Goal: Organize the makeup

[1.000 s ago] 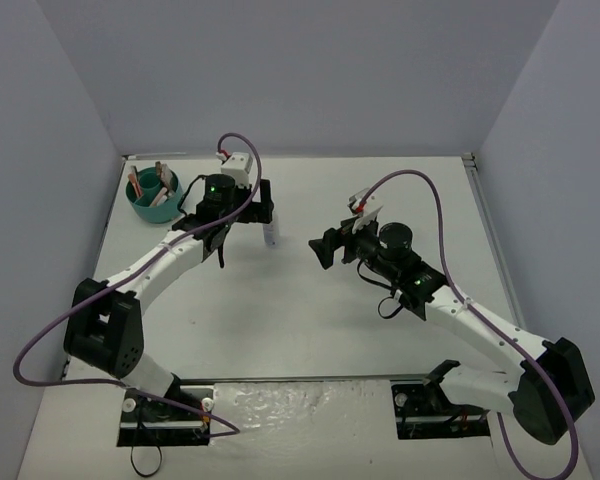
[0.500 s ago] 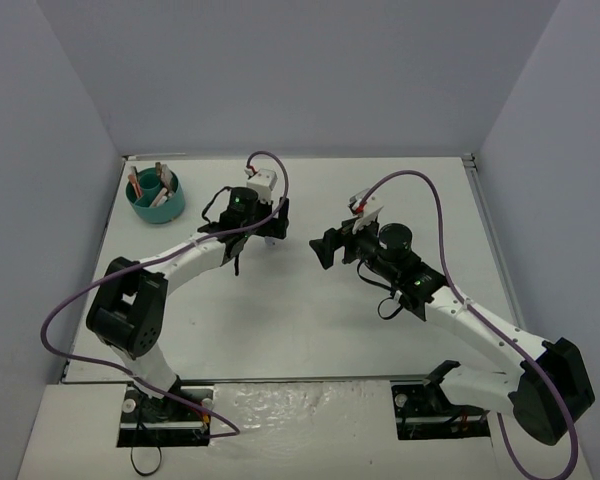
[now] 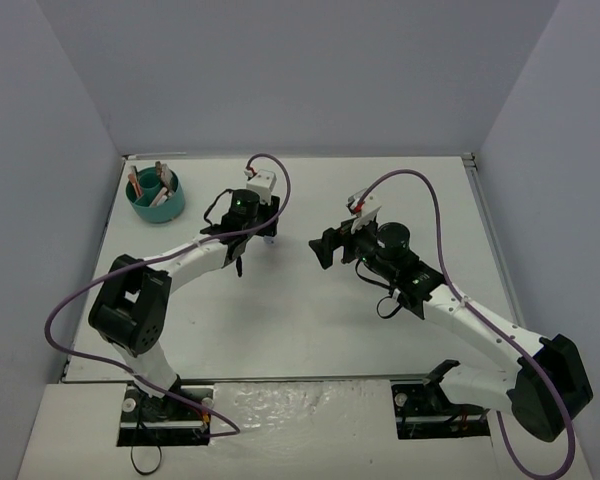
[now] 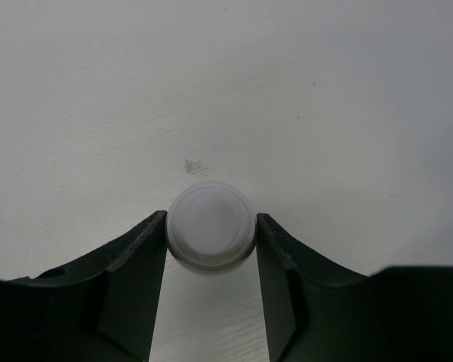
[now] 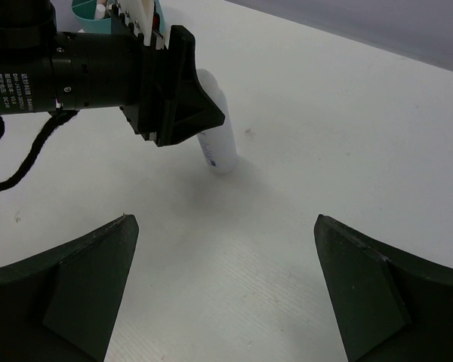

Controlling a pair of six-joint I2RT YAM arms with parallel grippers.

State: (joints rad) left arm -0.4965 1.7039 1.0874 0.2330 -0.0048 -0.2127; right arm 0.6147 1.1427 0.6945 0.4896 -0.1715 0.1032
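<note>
My left gripper [image 3: 269, 231] is shut on the white bottle [image 4: 211, 225], its fingers pressing both sides of the round cap. In the right wrist view the white bottle [image 5: 217, 143] leans a little, its base at the table, with the left gripper's black fingers [image 5: 183, 90] around its upper part. My right gripper [image 3: 323, 248] is open and empty, a short way right of the bottle and facing it; its jaws [image 5: 226, 226] stand wide apart over bare table. Pinkish-brown items [image 3: 136, 184] stand in the round teal tub [image 3: 172, 207].
The teal divided tub stands at the back left of the white table [image 3: 310, 320]; its edge shows at the top of the right wrist view [image 5: 84, 7]. Grey walls close in the left, back and right sides. Purple cables loop over both arms.
</note>
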